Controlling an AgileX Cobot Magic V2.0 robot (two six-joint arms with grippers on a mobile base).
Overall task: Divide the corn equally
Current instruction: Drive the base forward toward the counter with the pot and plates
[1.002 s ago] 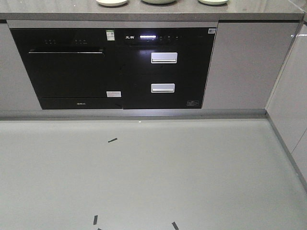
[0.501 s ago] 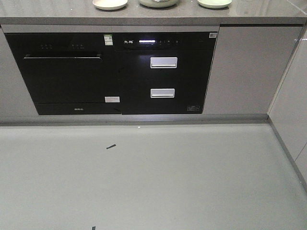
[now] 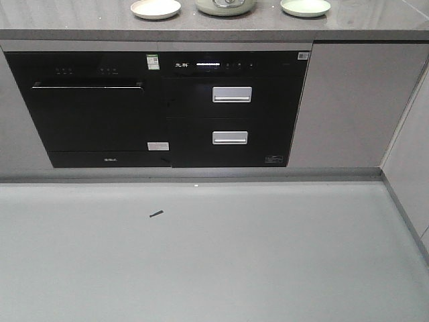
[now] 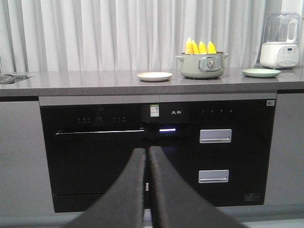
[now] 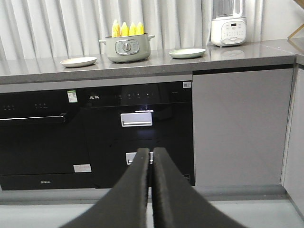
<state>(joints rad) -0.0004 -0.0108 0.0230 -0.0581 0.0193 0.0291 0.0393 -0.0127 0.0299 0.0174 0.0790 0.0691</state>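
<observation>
Left gripper [image 4: 147,151] low in the left wrist view, dark fingers pressed together, nothing pinched. On the grey counter [image 4: 71,85], from the left: cream plate [image 4: 154,76], then pale green pot [image 4: 202,66] with a dial on its front, then light green plate [image 4: 261,72], then white blender [image 4: 280,40] at far right. Corn [image 4: 199,46] standing upright in the pot, four yellow tips poking above the rim, all together between the two plates and touching neither. White curtain [image 4: 95,33] behind.

Under the counter: black glass-front appliance [image 4: 95,156] at left, just beside it a black drawer unit [image 4: 215,136] with two silver handles stacked, then a grey cabinet door [image 5: 237,123] at right. Grey floor [image 3: 214,268] in the front view, with a small dark tape strip [image 3: 156,214] left of centre.

Right gripper [image 5: 151,151] also closed tight, fingers touching, holding nothing, well apart from the counter and pointed at the drawer unit.
</observation>
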